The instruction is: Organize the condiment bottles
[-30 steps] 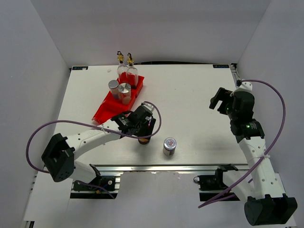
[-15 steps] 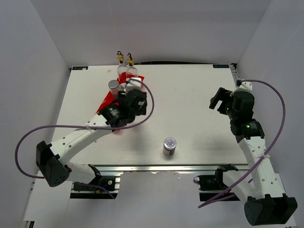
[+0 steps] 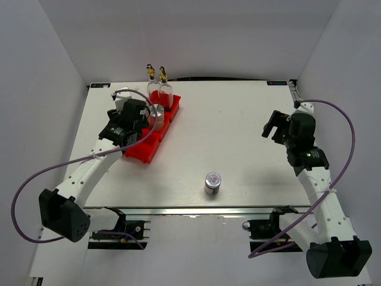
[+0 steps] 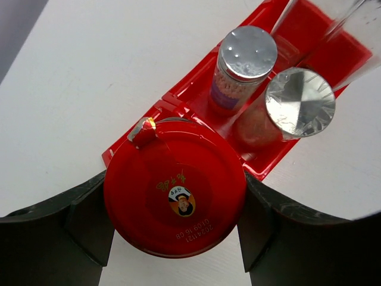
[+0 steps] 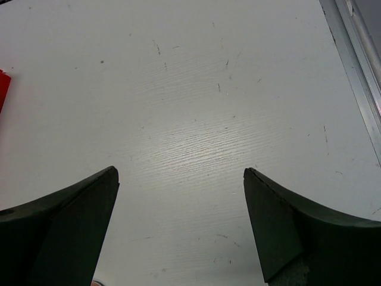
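My left gripper [image 4: 174,179] is shut on the red-lidded dark jar [image 4: 178,205], its jaws pressed to both sides of the lid. The jar is over the near end of the red tray [image 4: 178,98]; I cannot tell whether it rests there. From above, the left gripper [image 3: 126,122] hides the jar. Two silver-capped shakers [image 4: 245,56] [image 4: 299,102] stand in the tray, with two glass cruets [image 3: 152,83] [image 3: 164,84] at its far end. The silver-lidded short jar [image 3: 212,182] stands alone near the front edge. My right gripper [image 5: 180,171] is open over bare table.
The red tray [image 3: 146,149] lies slantwise at the back left of the white table [image 3: 238,131]. White walls enclose three sides. An aluminium rail [image 5: 357,71] runs along the table's right edge, beside the right arm [image 3: 303,152].
My left arm has carried the red-lidded jar from the front middle of the table back and left to the tray. The right arm has barely moved.
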Controlling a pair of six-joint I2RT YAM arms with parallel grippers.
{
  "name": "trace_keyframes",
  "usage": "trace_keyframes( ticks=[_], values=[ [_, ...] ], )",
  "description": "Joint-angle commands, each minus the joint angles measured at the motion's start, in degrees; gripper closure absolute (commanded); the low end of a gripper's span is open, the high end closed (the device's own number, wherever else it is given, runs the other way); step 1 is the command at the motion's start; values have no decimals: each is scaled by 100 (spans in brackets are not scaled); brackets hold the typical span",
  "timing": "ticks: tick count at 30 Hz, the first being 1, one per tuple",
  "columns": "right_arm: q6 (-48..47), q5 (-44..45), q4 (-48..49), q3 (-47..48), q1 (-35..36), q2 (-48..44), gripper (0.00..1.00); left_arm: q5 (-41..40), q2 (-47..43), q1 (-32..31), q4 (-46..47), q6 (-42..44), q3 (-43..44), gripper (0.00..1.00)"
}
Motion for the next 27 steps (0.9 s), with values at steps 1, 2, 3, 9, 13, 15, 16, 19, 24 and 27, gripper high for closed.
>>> trace_keyframes(
  ticks=[1,2,3,9,13,15,16,19,24,27],
  values=[
    [12,121,84,90,-13,-17,11,355,-138,150,750,-143,0,98],
    [21,121,66,107,-13,-9,11,451,-76,185,732,-187,-1,99],
    [4,121,49,116,-13,0,11,470,-23,203,706,-213,-18,99],
    [12,156,110,81,-13,44,11,917,233,265,836,-460,-466,100],
    [12,60,119,90,-13,141,11,1102,250,273,943,-495,-651,93],
    [12,-2,75,107,-13,176,11,1199,329,273,882,-512,-642,85],
    [21,-11,75,108,-13,167,11,1208,347,273,881,-547,-660,82],
    [30,-81,127,73,-22,97,11,1339,373,273,1004,-600,-861,68],
    [30,-152,93,81,-13,44,11,1384,496,273,900,-671,-862,33],
    [21,-178,49,99,-13,0,11,1401,532,273,777,-644,-844,19]
  ],
)
